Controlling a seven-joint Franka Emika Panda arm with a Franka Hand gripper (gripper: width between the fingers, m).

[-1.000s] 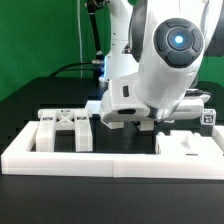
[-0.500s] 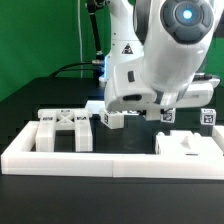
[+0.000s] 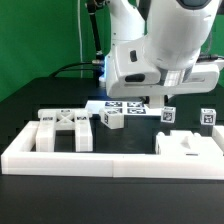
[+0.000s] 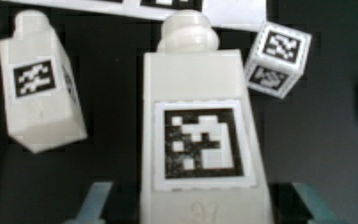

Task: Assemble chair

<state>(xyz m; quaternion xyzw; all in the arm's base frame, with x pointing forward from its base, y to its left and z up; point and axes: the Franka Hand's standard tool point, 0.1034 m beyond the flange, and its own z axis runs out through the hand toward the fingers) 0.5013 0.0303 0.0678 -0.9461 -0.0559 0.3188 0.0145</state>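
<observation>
**Chair leg between closed gripper fingers**

A white, tag-bearing chair leg with a rounded peg (image 4: 202,130) is held above the black table (image 3: 30,95). The gripper (image 4: 202,205) grips it between its teal fingers (image 4: 101,200). A second white leg (image 4: 39,85) lies just beside. The white low-walled frame (image 3: 100,160) encloses a white cross-braced panel (image 3: 65,128) and a white flat plate (image 3: 190,145).

No readable text; marker tags (image 4: 202,142) on chair parts (image 4: 194,70).

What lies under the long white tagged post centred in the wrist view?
Black tabletop shows along both sides of the long white knob-ended post. Whatever is directly beneath it is covered by the post itself.
</observation>
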